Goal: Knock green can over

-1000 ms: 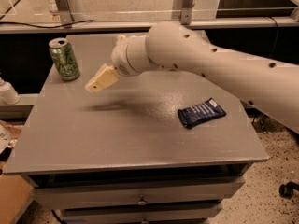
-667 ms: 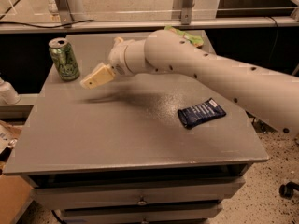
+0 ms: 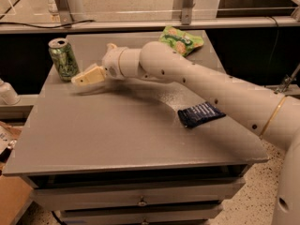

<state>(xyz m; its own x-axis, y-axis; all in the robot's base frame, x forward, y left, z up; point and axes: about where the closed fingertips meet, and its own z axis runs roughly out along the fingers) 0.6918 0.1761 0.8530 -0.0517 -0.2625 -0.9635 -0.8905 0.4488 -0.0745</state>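
The green can [image 3: 63,59] stands upright near the far left corner of the grey table [image 3: 117,135]. It is light green with darker print and a silver top. My gripper [image 3: 79,80] has cream-coloured fingers pointing left. It hovers just right of the can's base, a short gap away, and holds nothing. The white arm reaches in from the right across the table.
A soft green snack bag [image 3: 182,40] lies at the far right of the table. A dark blue packet [image 3: 201,114] lies at the right, next to the arm. A glass rail runs behind the table. Drawers sit below the front edge.
The gripper has moved left toward the green can and a little lower. The arm has stretched further across the table, uncovering the green snack bag. The can has not moved.
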